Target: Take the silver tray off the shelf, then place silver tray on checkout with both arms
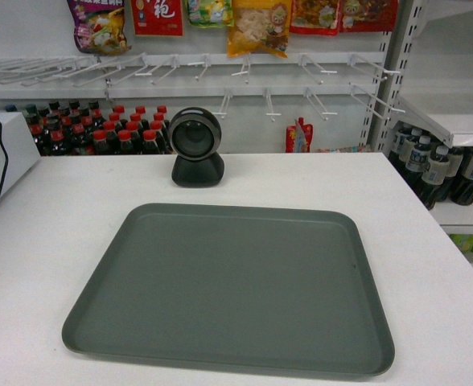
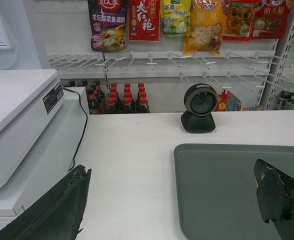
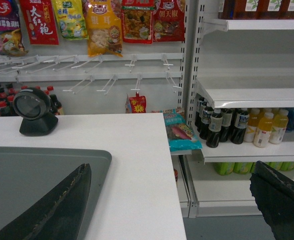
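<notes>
silver tray [image 1: 236, 289] flat on checkout tabletop [image 1: 59, 233] | stiff, light, smooth, likely slippery | grip opposite side rims | left gripper [image 2: 172, 200] apart, empty | right gripper [image 3: 172, 200] apart, empty

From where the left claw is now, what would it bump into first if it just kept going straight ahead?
Probably the black scanner at the back of the white checkout. The open left claw points that way over counter and silver tray edge; depth is hard to judge.
</notes>
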{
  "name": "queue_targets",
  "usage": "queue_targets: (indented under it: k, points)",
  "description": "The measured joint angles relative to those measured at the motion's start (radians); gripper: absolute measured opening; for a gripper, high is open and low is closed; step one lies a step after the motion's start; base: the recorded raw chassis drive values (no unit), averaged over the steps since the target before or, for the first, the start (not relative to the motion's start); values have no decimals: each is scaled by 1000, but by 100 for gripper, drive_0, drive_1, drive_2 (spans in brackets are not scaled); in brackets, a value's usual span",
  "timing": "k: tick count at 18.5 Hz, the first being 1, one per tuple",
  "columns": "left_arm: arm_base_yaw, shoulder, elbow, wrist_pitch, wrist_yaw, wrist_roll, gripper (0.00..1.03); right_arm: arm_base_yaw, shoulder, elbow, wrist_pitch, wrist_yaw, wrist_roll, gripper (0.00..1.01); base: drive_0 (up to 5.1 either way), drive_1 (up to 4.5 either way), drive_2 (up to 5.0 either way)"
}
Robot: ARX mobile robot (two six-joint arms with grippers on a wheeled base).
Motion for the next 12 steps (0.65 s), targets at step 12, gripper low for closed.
queue_targets:
  k: [12]
  points:
    - [0,0,0,0,0,0,98,0,0,0,0,0,0,98,0,0,0]
